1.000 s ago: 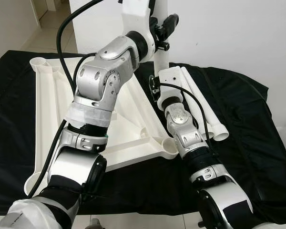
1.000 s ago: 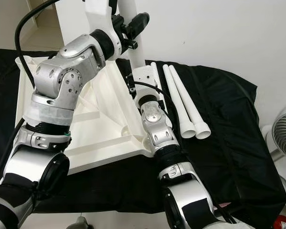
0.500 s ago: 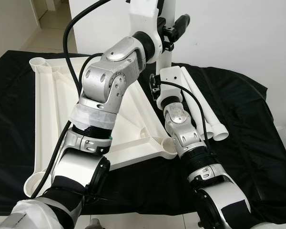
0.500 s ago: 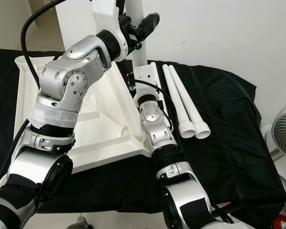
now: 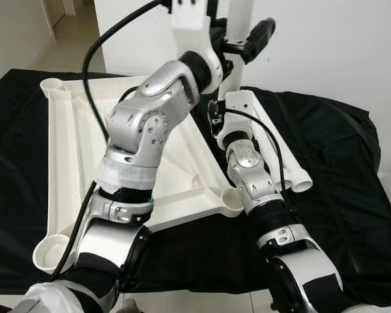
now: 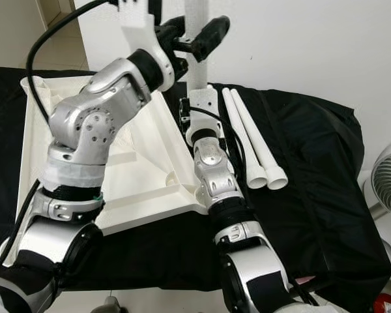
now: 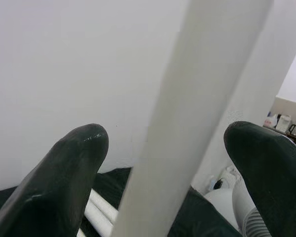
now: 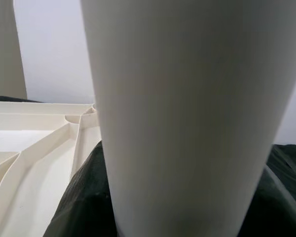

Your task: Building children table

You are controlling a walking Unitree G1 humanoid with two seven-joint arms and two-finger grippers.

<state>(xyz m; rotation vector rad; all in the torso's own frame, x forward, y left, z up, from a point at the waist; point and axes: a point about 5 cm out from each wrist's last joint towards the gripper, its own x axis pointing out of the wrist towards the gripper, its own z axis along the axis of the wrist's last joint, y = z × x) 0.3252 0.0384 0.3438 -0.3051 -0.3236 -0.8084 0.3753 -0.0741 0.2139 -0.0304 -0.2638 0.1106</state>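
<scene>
Nearest me lies the upturned tabletop (image 5: 72, 150), a white ribbed plastic panel on the black cloth (image 5: 326, 169), with its near corner socket (image 5: 232, 201) beside my right forearm. It looks light and stiff, though smooth enough to slide on the cloth. Just past that socket my right gripper (image 8: 187, 207) meets the upright table leg (image 6: 197, 39) low down; the leg blocks the wrist view, so I cannot tell how those fingers stand. Higher up the leg, my left gripper (image 7: 177, 163) has its fingers (image 7: 64, 177) parted around the slick tube, not pinching. To the right of the tabletop lie three spare legs (image 6: 251, 140).
</scene>
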